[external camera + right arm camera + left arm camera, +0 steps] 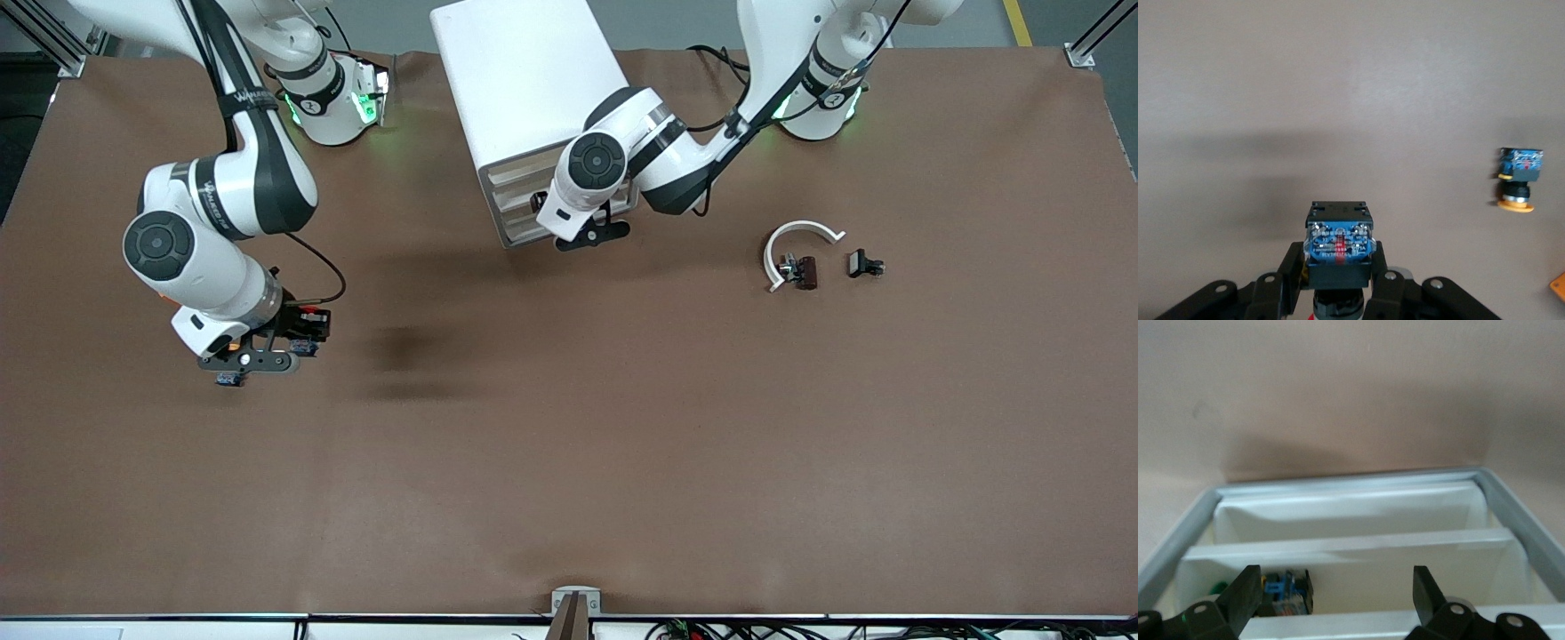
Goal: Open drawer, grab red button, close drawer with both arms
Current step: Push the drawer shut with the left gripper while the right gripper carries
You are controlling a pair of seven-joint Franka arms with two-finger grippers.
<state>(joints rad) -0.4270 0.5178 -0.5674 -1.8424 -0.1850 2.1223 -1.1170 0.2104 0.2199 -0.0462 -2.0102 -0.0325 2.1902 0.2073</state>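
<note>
Plainly, the weak point is the grip: the right gripper (pixel 1338 280) is clamped on the button (pixel 1338 243) by its lower body, over the right arm's end of the surface (pixel 569 462), so a knock or a quick swing could twist the small part loose and drop it. A second button with a yellow-orange cap (pixel 1517 179) lies on the surface just beside the spot under that gripper, together with an orange block (pixel 1558 287) at the edge of the right wrist view; coming down here could strike either. The left gripper (pixel 1331 593) hangs with its fingers (pixel 1245 593) apart over the open drawer (pixel 1351 543) of the white cabinet (pixel 524 80). A push that lands on one corner could skew the drawer so that it jams, and another blue-bodied part (pixel 1288 590) sits inside. The surface is a plain brown mat, bare across its middle and toward the front camera. A white curved piece (pixel 796 240) and two small dark parts lie toward the left arm's end, well apart from both grippers.
</note>
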